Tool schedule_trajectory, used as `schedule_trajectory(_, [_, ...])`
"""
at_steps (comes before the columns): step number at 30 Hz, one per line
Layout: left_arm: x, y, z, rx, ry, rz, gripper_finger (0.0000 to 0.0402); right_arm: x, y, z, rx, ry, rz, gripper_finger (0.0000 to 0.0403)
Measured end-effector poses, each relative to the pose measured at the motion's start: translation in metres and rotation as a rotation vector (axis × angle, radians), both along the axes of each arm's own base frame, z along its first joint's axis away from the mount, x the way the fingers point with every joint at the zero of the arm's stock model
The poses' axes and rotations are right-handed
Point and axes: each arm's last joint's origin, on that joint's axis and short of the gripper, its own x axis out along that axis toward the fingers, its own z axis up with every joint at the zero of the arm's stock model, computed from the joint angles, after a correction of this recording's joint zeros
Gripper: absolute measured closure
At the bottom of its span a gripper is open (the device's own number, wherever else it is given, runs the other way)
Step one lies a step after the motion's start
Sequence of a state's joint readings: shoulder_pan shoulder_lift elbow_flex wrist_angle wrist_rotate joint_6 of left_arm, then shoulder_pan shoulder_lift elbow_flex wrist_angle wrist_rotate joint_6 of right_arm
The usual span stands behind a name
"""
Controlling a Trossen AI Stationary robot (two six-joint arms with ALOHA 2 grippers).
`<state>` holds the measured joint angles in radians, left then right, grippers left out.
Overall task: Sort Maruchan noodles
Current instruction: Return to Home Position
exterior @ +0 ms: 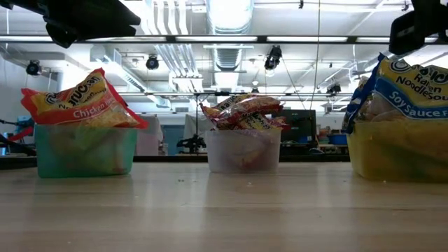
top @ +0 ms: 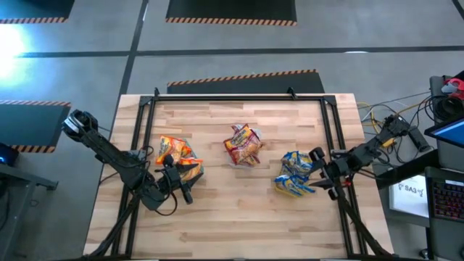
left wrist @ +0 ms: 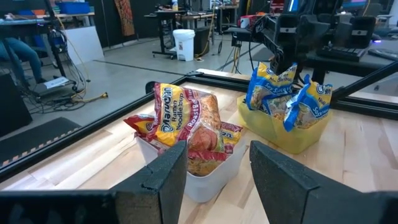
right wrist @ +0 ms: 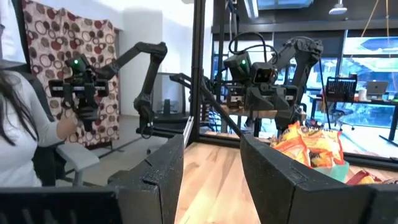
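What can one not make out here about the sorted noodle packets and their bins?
- Number of packets per bin: in the high view the orange packets, red packets and blue packets lie crumpled over each other.
- Yellow bin: the low view's right edge cuts it off.
- Green bin: the right wrist view shows only a sliver behind the right gripper.

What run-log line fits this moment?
orange ramen packets: green bin | red ramen packets: clear bin | blue ramen packets: yellow bin | left gripper open | right gripper open
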<state>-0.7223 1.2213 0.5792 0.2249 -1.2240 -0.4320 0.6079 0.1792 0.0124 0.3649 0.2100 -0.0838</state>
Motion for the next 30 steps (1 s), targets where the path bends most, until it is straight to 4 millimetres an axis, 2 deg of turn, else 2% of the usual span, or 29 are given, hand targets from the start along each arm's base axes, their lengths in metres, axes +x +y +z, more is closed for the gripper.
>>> schedule_trajectory(5, [0.0, 0.001, 0.0, 0.0, 0.0, 0.003, 0.0243, 0.0, 0.0, 0.001, -0.014, -0.015, -0.006, 0.0252])
schedule_trajectory(10, [0.002, 0.002, 0.0, -0.003, -0.002, 0.013, 0.0243, 0.0, 0.0, -0.002, -0.142, -0.035, -0.027, 0.0252])
schedule_trajectory(14, [0.002, 0.003, -0.001, 0.01, 0.008, 0.014, 0.0243, 0.001, 0.001, -0.003, -0.182, -0.039, -0.033, 0.0252])
schedule_trajectory(19, [-0.001, 0.006, -0.009, 0.028, 0.036, 0.001, 0.0243, 0.001, 0.001, -0.003, -0.147, -0.024, -0.026, 0.0252])
schedule_trajectory(25, [-0.005, 0.008, -0.027, -0.047, 0.11, -0.116, 0.0243, 0.001, 0.001, -0.003, -0.071, 0.007, -0.011, 0.0252])
schedule_trajectory(30, [-0.01, 0.013, -0.038, -0.006, 0.162, -0.137, 0.0243, 0.001, 0.001, -0.004, -0.035, 0.023, -0.004, 0.0252])
